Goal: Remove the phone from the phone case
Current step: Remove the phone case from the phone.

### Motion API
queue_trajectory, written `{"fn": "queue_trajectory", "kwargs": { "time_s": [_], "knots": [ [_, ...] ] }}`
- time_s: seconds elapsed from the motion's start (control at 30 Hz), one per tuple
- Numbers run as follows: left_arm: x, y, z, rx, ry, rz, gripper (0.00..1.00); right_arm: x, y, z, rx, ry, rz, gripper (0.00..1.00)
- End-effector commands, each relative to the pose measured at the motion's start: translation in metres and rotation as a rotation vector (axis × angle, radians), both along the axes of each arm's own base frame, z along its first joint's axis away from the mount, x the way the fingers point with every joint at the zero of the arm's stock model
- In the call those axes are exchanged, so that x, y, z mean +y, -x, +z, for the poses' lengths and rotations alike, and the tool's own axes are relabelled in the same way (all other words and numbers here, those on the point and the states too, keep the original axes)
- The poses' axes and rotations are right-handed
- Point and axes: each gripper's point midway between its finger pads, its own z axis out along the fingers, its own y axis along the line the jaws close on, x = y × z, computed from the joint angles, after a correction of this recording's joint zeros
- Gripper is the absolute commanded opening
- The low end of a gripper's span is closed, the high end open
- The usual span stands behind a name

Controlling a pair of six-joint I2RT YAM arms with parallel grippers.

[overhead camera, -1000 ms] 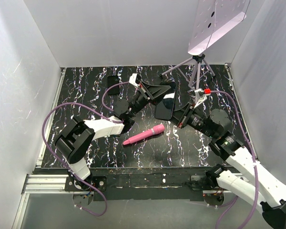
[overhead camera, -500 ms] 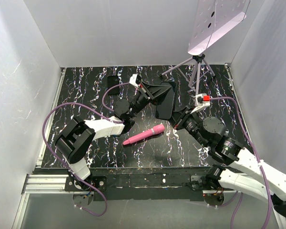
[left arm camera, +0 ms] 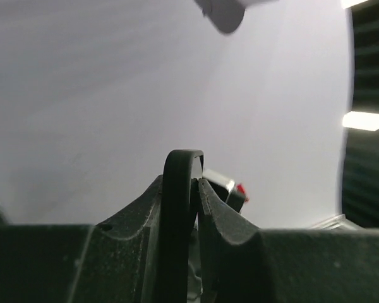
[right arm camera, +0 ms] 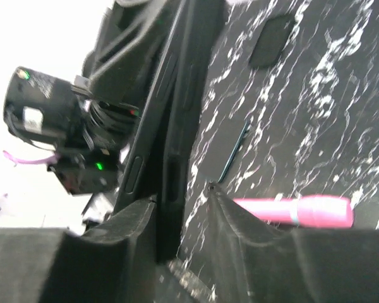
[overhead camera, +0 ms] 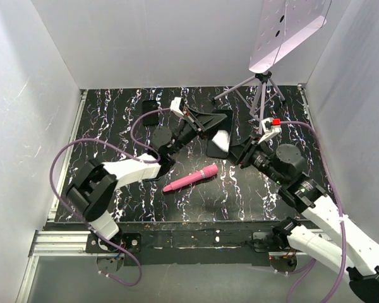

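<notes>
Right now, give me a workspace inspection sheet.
Surface: black marbled table.
Job's things: phone case rim pinched by left tool; phone, glossy slab, raised between both tools, not clear of the case.
Clutter: pink cylinder and small black pad lying on the table.
Tools: left tool shut on the case rim; right tool open around the slab's edge.
Cables: purple cables loop beside both arms.
Surroundings: white walls; tripod with tilted panel, far right.

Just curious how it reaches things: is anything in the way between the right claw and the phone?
Nothing visible. The phone sits edge-on inside the right claw, with a gap on one side. The left claw pinches the case by its rim. The pink pen lies nearer the robot, off to the side.
</notes>
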Motion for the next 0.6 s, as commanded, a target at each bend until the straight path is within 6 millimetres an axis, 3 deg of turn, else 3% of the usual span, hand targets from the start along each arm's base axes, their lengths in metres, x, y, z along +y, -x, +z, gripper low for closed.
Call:
{"fn": "queue_trajectory", "kwargs": {
  "time_s": [0.0,0.1,0.17,0.37,0.57],
  "knots": [
    [0.022,0.063,0.038,-0.29,-0.207,-0.083,0.0,-0.023,0.044,-0.071,0.213,0.231,0.171,0.51],
    [0.045,0.044,0.043,-0.297,-0.207,0.001,0.0,-0.021,0.074,-0.054,0.25,0.169,0.268,0.59],
    [0.051,0.037,0.045,-0.302,-0.225,0.027,0.0,-0.02,0.084,-0.043,0.26,0.13,0.298,0.59],
    [0.048,0.035,0.049,-0.323,-0.256,0.024,0.0,-0.015,0.085,0.006,0.255,0.041,0.303,0.49],
    [0.044,0.037,0.05,-0.265,-0.198,-0.038,0.0,-0.01,0.073,0.005,0.228,0.051,0.298,0.45]
  ]
}}
